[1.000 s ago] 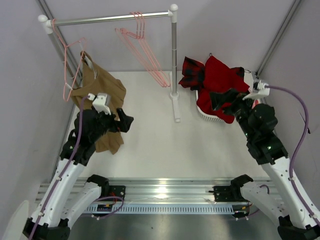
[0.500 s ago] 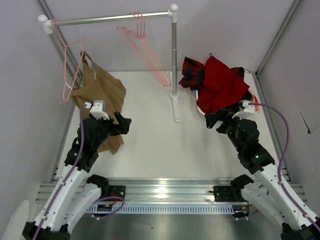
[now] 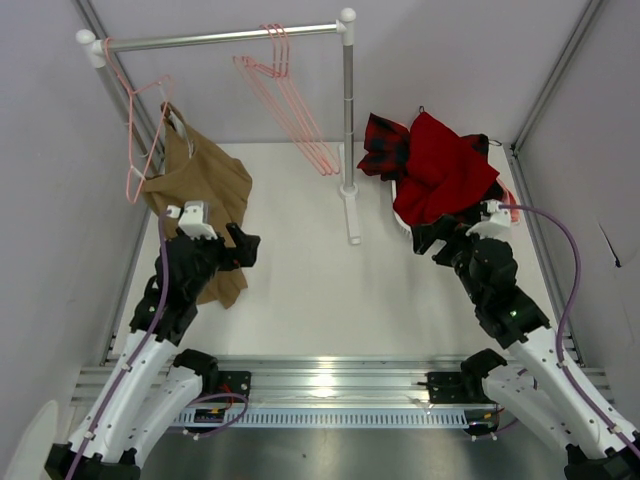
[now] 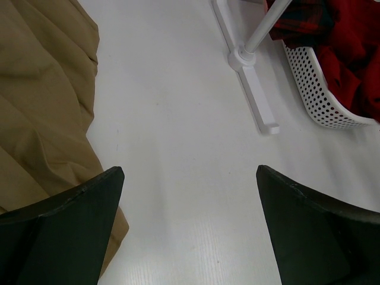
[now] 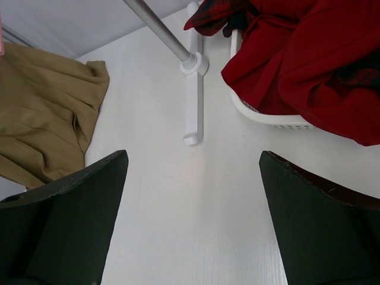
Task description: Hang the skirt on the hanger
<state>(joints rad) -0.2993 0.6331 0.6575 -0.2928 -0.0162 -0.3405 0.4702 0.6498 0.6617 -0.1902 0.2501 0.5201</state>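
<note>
Skirt [image 3: 200, 190], the tan one, hangs from a hanger [image 3: 176, 122] at the left end of the rail [image 3: 220, 38], its hem pooling on the tabletop [image 3: 320, 270]; from my seat it already lies as the job wants, though one moment cannot tell me what put it there.

Nearest to me, the left end effector [image 4: 189, 228] is spread wide with nothing between its fingers; the tan cloth lies just to its left and bare tabletop sits ahead of it. It has barely shifted over the last half second, after drawing back from the fabric a little before that.

The right end effector [image 5: 193, 222] is likewise parted and empty. It was up over the red garments [image 3: 440, 170] a second ago and has since pulled back toward me and dropped lower, so the white basket [image 5: 267, 116] now lies ahead and to its right, and the rail's foot [image 5: 193, 113] straight ahead.

Farther off, spare pink hangers [image 3: 290, 95] hang from the rail. Both arms backing away empty suggests to me a retreat, not a reach.
</note>
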